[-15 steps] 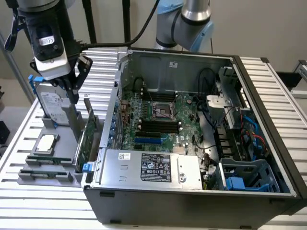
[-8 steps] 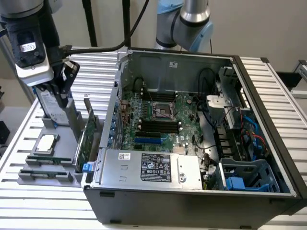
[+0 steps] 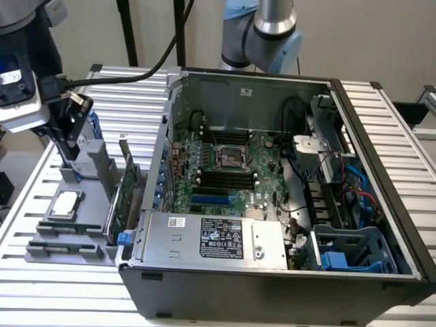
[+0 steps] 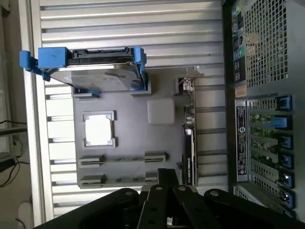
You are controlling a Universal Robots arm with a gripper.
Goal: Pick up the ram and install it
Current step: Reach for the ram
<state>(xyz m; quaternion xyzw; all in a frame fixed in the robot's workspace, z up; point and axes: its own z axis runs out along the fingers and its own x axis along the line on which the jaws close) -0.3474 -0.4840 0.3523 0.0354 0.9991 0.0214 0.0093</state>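
Note:
Two ram sticks stand on edge in slots at the near end of a grey parts tray (image 3: pixel 41 253): one ram stick (image 3: pixel 68 229) just behind the other (image 3: pixel 60 248). In the wrist view they show as thin lines, the ram (image 4: pixel 121 159) and its neighbour (image 4: pixel 119 180). My gripper (image 3: pixel 66 153) hangs over the far end of the tray, above the parts and touching none. Its fingers (image 4: pixel 166 175) meet at the middle, shut with nothing between them. The open computer case (image 3: pixel 272 272) shows black memory slots (image 3: pixel 221 178) on the motherboard.
The tray also holds a square silver processor chip (image 3: pixel 65 204), a large green expansion card (image 3: pixel 122 197) standing on edge beside the case, and a hard drive in a blue caddy (image 4: pixel 90 67). Everything rests on a ribbed metal table (image 3: pixel 122 88).

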